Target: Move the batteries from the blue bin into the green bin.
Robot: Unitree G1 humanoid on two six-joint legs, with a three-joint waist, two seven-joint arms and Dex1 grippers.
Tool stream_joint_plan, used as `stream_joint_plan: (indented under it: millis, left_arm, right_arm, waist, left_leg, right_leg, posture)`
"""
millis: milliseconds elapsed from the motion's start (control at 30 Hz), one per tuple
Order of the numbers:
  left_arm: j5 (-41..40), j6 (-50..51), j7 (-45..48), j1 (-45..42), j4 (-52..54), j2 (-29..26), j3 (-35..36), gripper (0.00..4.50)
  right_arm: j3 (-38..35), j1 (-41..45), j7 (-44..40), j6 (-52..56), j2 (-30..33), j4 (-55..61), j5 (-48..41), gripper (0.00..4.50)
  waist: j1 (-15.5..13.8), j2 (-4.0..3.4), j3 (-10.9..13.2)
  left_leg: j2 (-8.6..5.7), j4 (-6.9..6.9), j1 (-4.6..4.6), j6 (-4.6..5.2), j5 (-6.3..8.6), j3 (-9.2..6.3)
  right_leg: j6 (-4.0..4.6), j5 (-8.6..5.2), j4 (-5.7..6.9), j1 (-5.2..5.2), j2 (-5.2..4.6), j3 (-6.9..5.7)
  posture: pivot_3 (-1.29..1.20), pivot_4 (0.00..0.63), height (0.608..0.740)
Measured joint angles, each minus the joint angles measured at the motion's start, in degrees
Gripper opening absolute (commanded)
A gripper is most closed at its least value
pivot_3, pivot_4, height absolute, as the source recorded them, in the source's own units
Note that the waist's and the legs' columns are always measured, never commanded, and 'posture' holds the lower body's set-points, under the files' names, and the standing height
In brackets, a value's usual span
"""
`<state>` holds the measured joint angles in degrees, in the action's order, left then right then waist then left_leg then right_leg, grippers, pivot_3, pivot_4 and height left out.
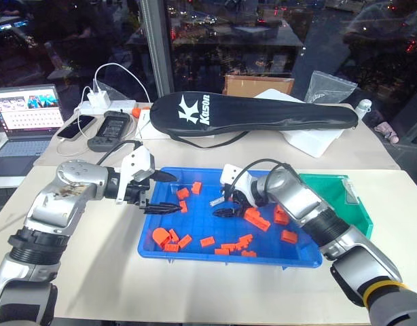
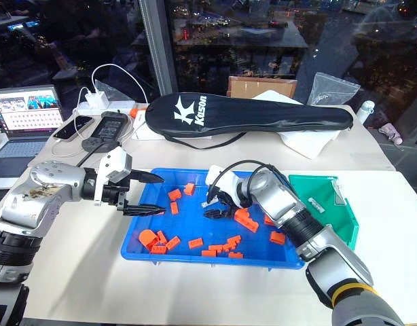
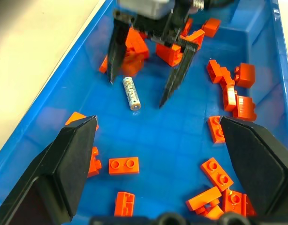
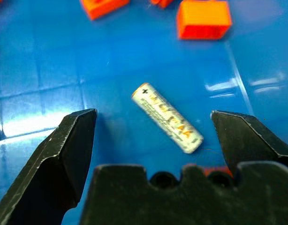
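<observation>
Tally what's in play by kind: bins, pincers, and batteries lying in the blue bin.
Bins: 2, the blue bin and the green bin
Pincers: 2, the left pincer and the right pincer
Batteries in the blue bin: 1, the battery
Total: 5

Left arm reaches in from left, elbow bent, wrist turned inward toward right. Left gripper [image 1: 162, 192] points rightward, slightly down, fingers spread wide apart, nothing between them. Right arm extends forward, forearm angled leftward. Right gripper [image 3: 143, 80] tilts downward, fingers [image 4: 64, 150] spread wide, nothing clamped. Grippers face each other, apart.
</observation>
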<state>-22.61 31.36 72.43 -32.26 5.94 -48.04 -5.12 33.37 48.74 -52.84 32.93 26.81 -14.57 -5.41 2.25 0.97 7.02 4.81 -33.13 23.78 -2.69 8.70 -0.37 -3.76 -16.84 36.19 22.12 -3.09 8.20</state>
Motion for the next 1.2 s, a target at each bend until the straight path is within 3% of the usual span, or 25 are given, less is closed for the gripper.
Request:
stream_joint_plan:
  millis: [167,400,500,667,767,1033,1200]
  left_arm:
    - [-0.2,0.4,-0.5,0.1,0.3,0.0,0.0,4.5]
    - [-0.4,1.3,-0.3,0.0,0.7,0.1,0.0,4.5]
    - [-0.4,1.3,0.3,-1.0,0.3,0.3,-0.1,4.5]
    - [-0.4,1.3,1.3,-3.4,-1.0,1.6,-0.7,4.5]
    - [-0.3,1.2,2.1,-4.6,-2.4,2.8,-1.1,4.5]
    - [-2.3,2.1,2.6,-8.9,-5.2,9.0,-2.2,4.5]
    - [-3.3,2.9,2.7,-10.3,-5.5,10.2,-2.5,4.5]
  right_arm:
    - [-0.2,0.0,-1.4,-1.2,-2.6,-1.6,1.9,2.76]
    - [-1.2,-3.3,-4.5,2.7,0.5,5.8,2.2,0.31]
    - [-5.4,-6.1,-5.1,7.7,3.6,13.3,-0.5,0.25]
    - [-19.5,-4.7,-4.6,19.1,8.7,26.8,-8.7,0.25]
    - [-26.0,-4.9,-4.7,24.4,16.6,31.7,-11.4,0.25]
    - [-38.6,-15.8,1.6,30.7,34.4,26.4,-8.2,0.25]
    - [-42.0,-22.1,4.7,35.5,34.6,26.5,-8.9,0.25]
  waist:
    - [0.1,-0.01,0.0]
    - [-0.4,-0.01,0.0]
    - [-1.0,-0.01,0.0]
    - [-1.4,-0.01,0.0]
    - [-2.0,0.0,0.0]
    - [-2.2,0.02,0.0]
    - [-0.7,-0.06,0.0]
  left_leg:
    - [0.0,0.0,-0.02,0.0,0.0,0.0]
    - [0.0,-0.06,-0.01,-0.01,0.0,0.0]
    - [-0.01,-0.07,0.05,-0.01,0.0,0.0]
    - [0.0,-0.08,0.03,-0.01,0.0,0.0]
    - [-0.02,-0.1,0.03,-0.01,0.01,0.0]
    - [-0.06,-0.15,0.06,0.01,0.02,0.02]
    - [-0.04,-0.1,-0.04,0.07,0.03,0.01]
  right_leg:
    - [0.01,0.01,0.03,-0.02,0.0,0.0]
    - [0.01,0.0,0.02,-0.04,0.0,-0.01]
    - [0.01,0.01,0.02,0.01,-0.01,-0.01]
    - [0.01,0.01,0.01,-0.02,-0.01,-0.02]
    - [0.0,0.0,-0.1,-0.07,-0.04,-0.04]
    - [-0.01,0.0,-0.14,-0.08,-0.06,0.03]
    - [0.0,0.0,-0.03,-0.09,0.01,0.13]
  posture:
    - [0.0,0.15,0.736]
    - [0.0,0.15,0.736]
    - [0.0,0.15,0.736]
    - [0.0,0.15,0.736]
    - [0.0,0.15,0.736]
    - [0.0,0.15,0.736]
    - [0.0,0.15,0.736]
